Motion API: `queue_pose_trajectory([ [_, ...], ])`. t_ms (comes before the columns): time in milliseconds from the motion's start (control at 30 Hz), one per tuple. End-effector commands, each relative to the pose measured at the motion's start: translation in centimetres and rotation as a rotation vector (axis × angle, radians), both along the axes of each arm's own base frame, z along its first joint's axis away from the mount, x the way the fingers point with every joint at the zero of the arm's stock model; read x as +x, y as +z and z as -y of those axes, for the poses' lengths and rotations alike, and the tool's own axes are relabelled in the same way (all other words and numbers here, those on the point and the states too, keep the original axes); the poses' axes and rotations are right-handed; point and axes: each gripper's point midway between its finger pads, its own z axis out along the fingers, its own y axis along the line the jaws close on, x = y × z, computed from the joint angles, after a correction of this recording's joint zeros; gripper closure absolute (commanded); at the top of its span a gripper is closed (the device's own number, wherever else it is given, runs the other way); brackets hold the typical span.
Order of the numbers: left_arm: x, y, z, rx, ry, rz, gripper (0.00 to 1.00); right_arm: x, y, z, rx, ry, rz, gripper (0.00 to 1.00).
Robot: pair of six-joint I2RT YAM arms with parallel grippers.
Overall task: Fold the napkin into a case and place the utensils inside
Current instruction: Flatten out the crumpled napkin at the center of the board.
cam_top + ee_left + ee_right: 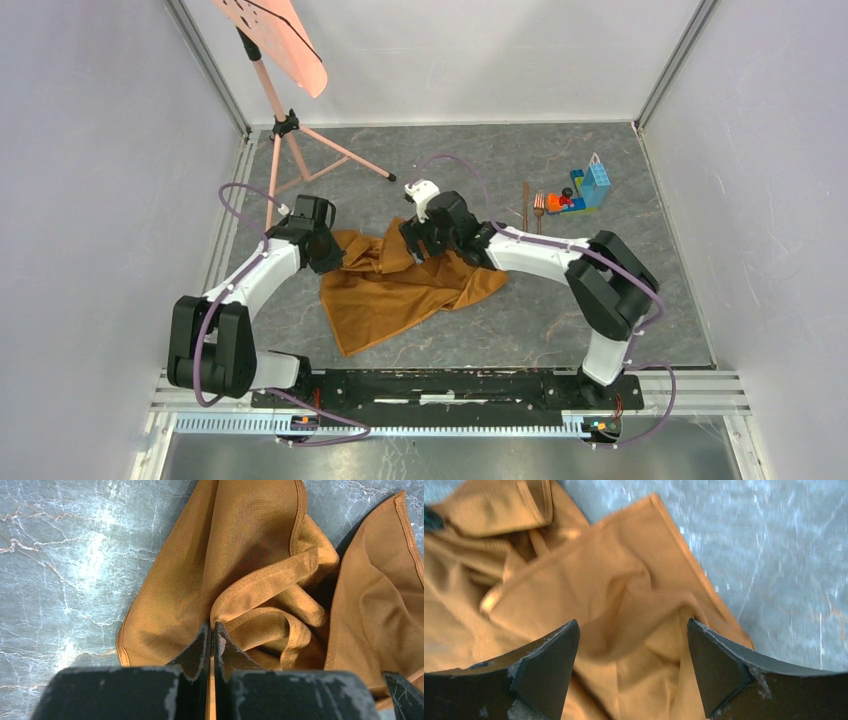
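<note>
napkin (400, 295): crumpled at the centre of the marbled table (560, 320), between the two arms, with one corner pointing toward the arm bases.
left gripper (211, 630): fingers pressed together on a thin strip of the napkin, at the cloth's bunched left edge.
right gripper (631, 625): jaws spread wide over the napkin's far right part, with cloth under the gap. Whether it touches cannot be told.
utensils (539, 206): lying side by side, well apart from the napkin, beyond and right of the right gripper.
toy bricks (588, 188): just right of the utensils.
tripod stand (285, 130): far left, carrying a salmon sheet.
</note>
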Motion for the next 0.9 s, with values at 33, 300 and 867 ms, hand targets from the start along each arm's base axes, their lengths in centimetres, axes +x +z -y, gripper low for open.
queue_pose_trajectory([
  [33, -0.2, 0.6, -0.7, 0.031, -0.010, 0.040, 0.98, -4.9, -1.1, 4.6, -0.013, -0.009, -0.087, 0.14],
  [300, -0.9, -0.6, -1.0, 0.022, 0.042, 0.017, 0.98, -8.8, 1.8, 3.1, 0.082, 0.188, -0.037, 0.15],
  [867, -1.6, 0.4, -0.1, -0.025, -0.007, 0.045, 0.98, 8.3, 3.6, -6.0, -0.132, 0.037, 0.223, 0.12],
])
